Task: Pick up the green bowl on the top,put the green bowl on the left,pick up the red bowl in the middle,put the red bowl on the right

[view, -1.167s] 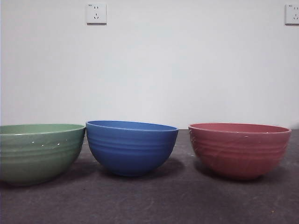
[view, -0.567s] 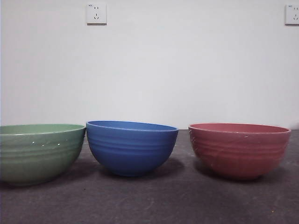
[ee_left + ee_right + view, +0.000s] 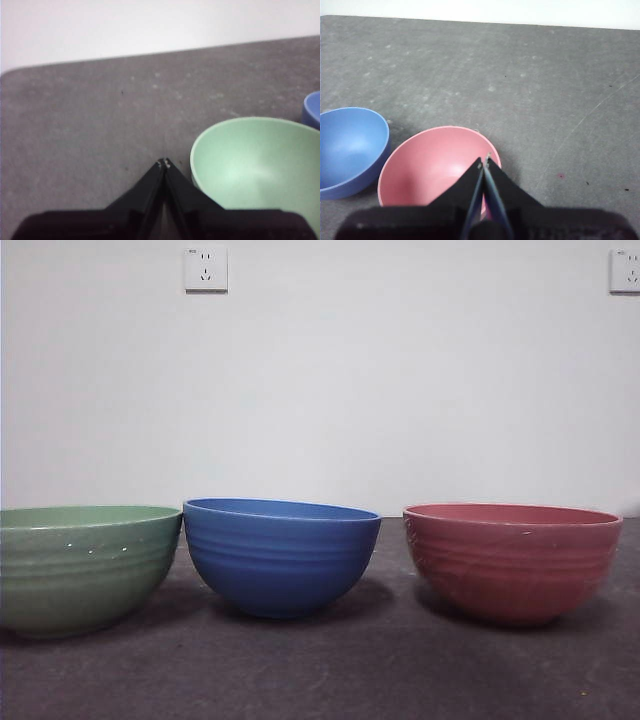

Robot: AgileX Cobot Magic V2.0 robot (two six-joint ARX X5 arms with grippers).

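Three bowls stand apart in a row on the dark table. The green bowl [image 3: 85, 568] is at the left, a blue bowl [image 3: 281, 556] in the middle, the red bowl [image 3: 512, 560] at the right. All are upright and empty. My left gripper [image 3: 164, 163] is shut and empty, held above the table beside the green bowl [image 3: 257, 167]. My right gripper [image 3: 484, 162] is shut and empty, held above the red bowl [image 3: 432, 165], over its rim. Neither gripper shows in the front view.
The blue bowl [image 3: 347, 150] stands close beside the red one; its edge also shows in the left wrist view [image 3: 312, 109]. A white wall with two sockets [image 3: 206, 269] stands behind the grey table [image 3: 330, 670].
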